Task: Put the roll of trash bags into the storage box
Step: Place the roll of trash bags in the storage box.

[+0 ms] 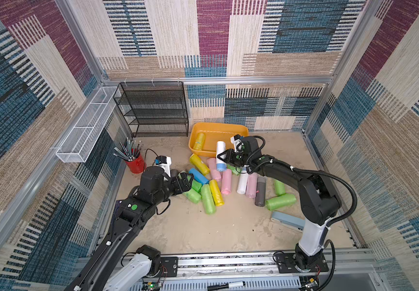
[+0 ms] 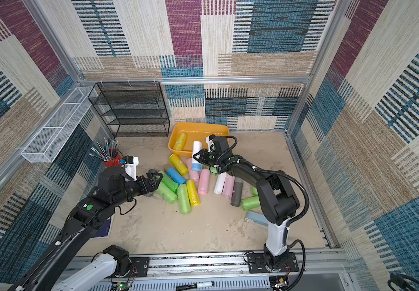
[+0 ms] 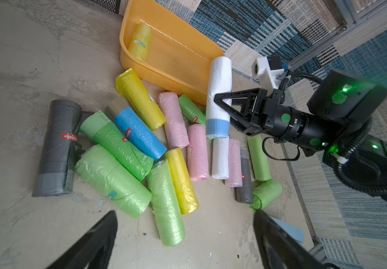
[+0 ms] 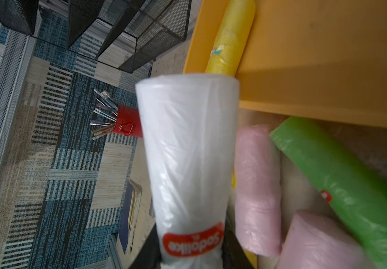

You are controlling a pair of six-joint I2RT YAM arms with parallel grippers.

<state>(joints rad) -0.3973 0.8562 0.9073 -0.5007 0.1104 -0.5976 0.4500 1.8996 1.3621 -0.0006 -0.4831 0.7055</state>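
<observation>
Beneath our left pincer (image 1: 185, 183), spread wide and empty, we see green rolls (image 1: 194, 195). Our right pincer (image 1: 223, 156) clenches the white roll of trash bags (image 1: 220, 148); just past its tips sits the storage box (image 1: 218, 125), holding one yellow roll (image 1: 199, 141).

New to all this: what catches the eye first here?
A bright heap of trash-bag rolls sprawls mid-floor. At its far edge the right gripper clamps a white roll by the near rim of the orange storage box, which holds one yellow roll.
</observation>
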